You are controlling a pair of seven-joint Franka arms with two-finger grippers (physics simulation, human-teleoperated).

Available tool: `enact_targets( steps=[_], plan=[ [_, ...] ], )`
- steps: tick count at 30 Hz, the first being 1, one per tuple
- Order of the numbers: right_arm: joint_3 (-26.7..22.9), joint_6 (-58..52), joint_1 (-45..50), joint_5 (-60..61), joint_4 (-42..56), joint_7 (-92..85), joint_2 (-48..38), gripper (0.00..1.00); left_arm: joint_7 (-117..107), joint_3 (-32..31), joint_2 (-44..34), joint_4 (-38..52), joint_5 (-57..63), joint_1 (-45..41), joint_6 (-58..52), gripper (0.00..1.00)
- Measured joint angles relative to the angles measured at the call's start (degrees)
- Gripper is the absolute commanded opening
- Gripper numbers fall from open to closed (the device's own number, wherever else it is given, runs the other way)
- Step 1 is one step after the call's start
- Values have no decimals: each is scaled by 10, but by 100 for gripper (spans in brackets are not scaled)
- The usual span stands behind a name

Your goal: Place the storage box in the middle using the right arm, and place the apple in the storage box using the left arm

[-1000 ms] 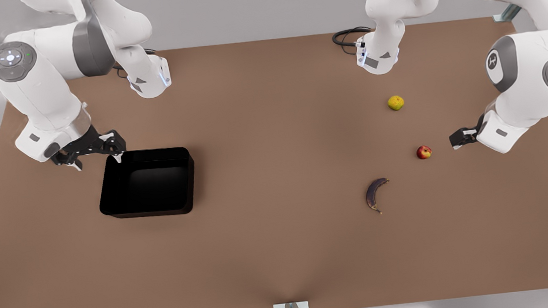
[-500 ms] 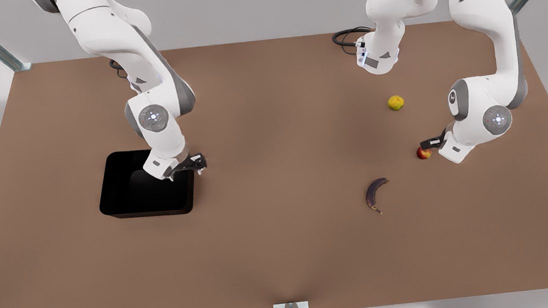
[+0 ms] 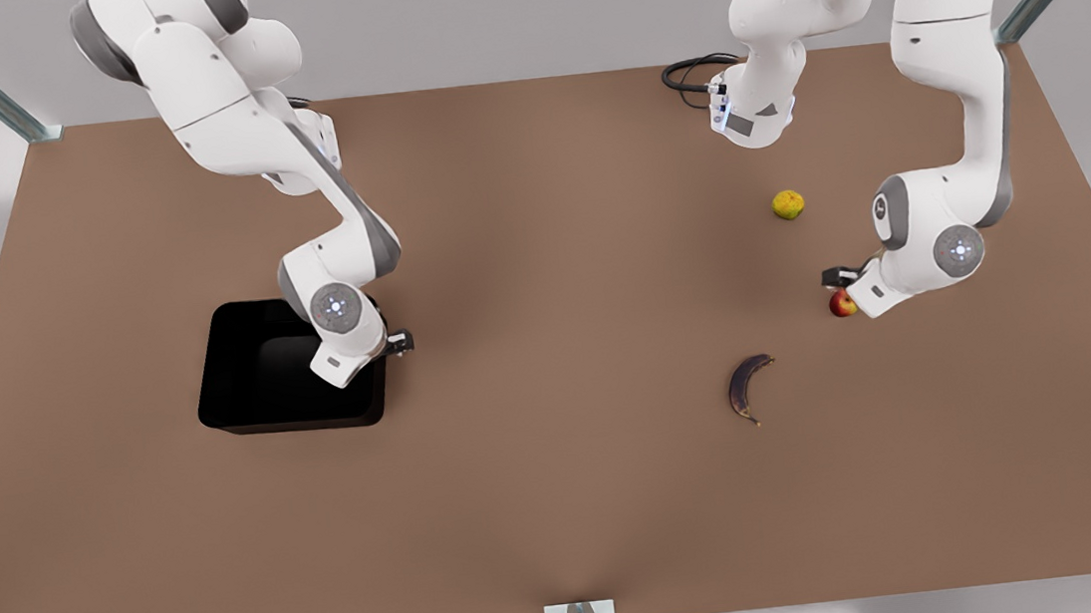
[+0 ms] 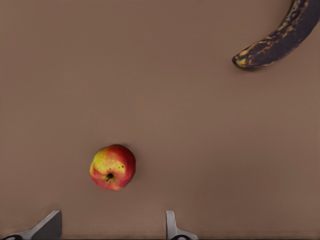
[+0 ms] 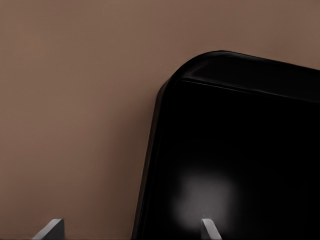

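Left wrist view, item one: my left gripper [image 4: 110, 227], jaws spread wide and holding nothing, fingertips [image 4: 49, 226] straddling empty table just short of the apple [image 4: 112, 167], which lies untouched on the brown table [image 4: 190, 125]. Right wrist view, item two: my right gripper [image 5: 131, 227], jaws likewise parted and empty, one finger over bare table, the other over the interior of the storage box [image 5: 240, 150], so the box wall lies between them; contact with the rim I cannot tell. Front view, item three: storage box [image 3: 252, 375] sits toward the front view's left, well apart from the table's middle; apple [image 3: 842, 303] toward the front view's right, just beside the left gripper [image 3: 843, 280]. Item four, bystanders: dark banana [image 3: 748, 386] near the apple on the camera side; yellow-green bumpy fruit [image 3: 788, 204] beyond it toward the far edge; neither blocks the apple. Item five, poses: right arm bent down over the box's side nearest the table centre, right gripper [image 3: 397, 343] at that wall; left arm folded low, wrist angled down beside the apple.
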Motion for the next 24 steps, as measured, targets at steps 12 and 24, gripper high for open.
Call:
enact_targets(
  steps=[12, 24],
  plan=[
    [-1, 0, 0, -1, 2, -2, 8, 21, -10, 0, 32, 11, 0, 14, 63, 100],
    [0, -6, 9, 5, 7, 2, -37, 21, 23, -3, 53, -12, 13, 18, 121, 100]
  ],
)
